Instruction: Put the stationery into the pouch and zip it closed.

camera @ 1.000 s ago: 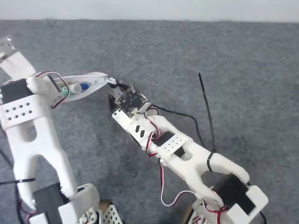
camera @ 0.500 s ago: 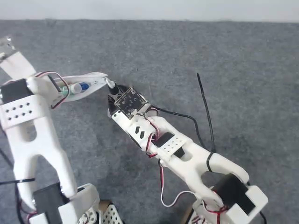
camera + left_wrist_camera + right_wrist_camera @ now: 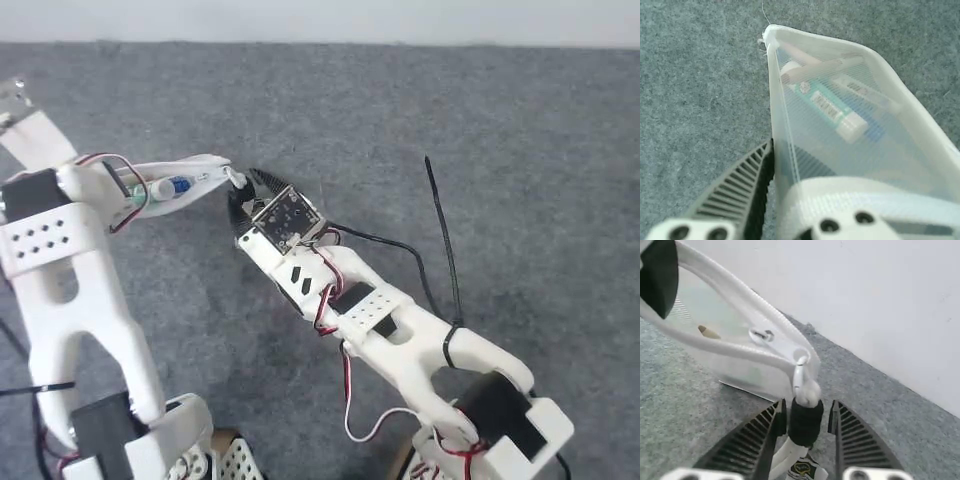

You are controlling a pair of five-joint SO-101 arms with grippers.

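Observation:
A white mesh pouch (image 3: 175,185) (image 3: 850,135) (image 3: 715,315) hangs above the grey carpet with my left gripper (image 3: 790,170) (image 3: 150,192) shut on one end of it. Inside lie a green-labelled stick (image 3: 832,107) and a pen (image 3: 825,67). At the pouch's other end, a cord loop carries a white bead and a black tab (image 3: 805,422) (image 3: 237,178). My right gripper (image 3: 807,407) (image 3: 255,192) is open, its two black fingers standing either side of that tab with small gaps. The zip looks drawn to this end.
A thin black cable (image 3: 442,235) runs across the grey carpet (image 3: 520,130) to the right of the right arm. A white wall (image 3: 320,20) borders the far edge. Both arm bases crowd the near side.
The right gripper's fingers are still apart around the black tab; a second ago they were already open. The left arm and pouch have stayed put.

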